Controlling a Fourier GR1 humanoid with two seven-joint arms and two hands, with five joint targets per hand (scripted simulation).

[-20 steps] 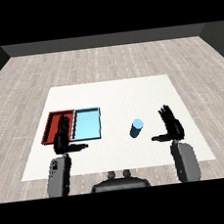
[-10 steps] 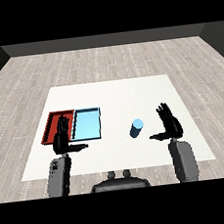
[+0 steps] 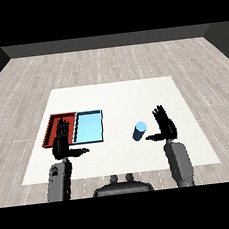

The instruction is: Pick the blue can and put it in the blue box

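Note:
A blue can point(image 3: 139, 131) stands upright on the white table, right of centre. My right hand point(image 3: 164, 126) is just to its right, open with fingers straight up and thumb pointing toward the can, not touching it. The light blue tray point(image 3: 88, 126) lies left of centre with nothing in it. My left hand point(image 3: 63, 144) is open, fingers straight, over the near end of the red tray point(image 3: 52, 127).
The red tray lies flush against the light blue tray's left side. The white table point(image 3: 114, 96) stretches back behind the trays and the can. Grey plank floor surrounds it.
My right hand has edged slightly left, closer to the can. The left hand and the can have not visibly moved.

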